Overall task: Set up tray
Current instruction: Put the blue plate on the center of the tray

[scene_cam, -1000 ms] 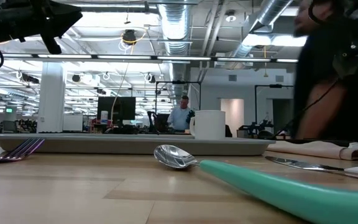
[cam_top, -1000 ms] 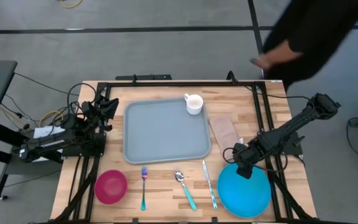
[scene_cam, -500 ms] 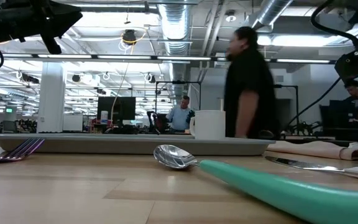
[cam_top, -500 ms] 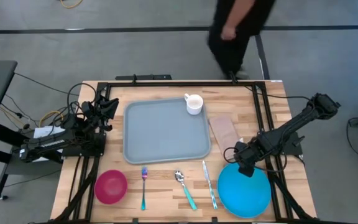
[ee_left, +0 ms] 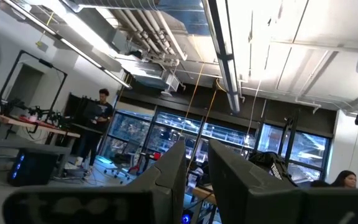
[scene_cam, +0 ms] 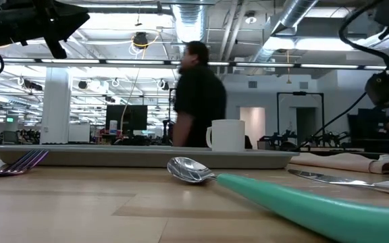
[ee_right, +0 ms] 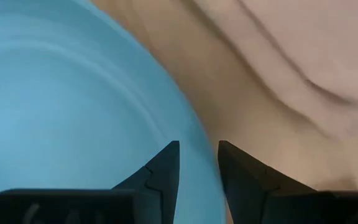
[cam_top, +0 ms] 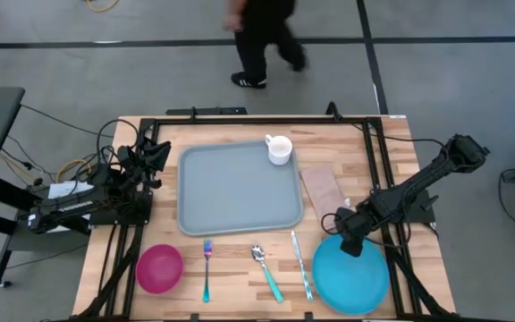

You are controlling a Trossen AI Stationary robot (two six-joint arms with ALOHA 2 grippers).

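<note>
We see only the white cup on the tray. Our right pincer, slightly open, straddles the blue plate rim; nothing held. Cutlery waits.

The tray is lying flat on the wooden counter, toward its far middle; it is a large grey-blue rectangle of plastic with rounded corners and a low raised rim, its long sides running left to right; a white mug is standing upright in its far right corner, and the rest of its surface is lying bare; a beige folded napkin is lying just beside its right edge; in the low view the tray is showing as a thin grey band across the counter, with the mug rising above the rim.
</note>
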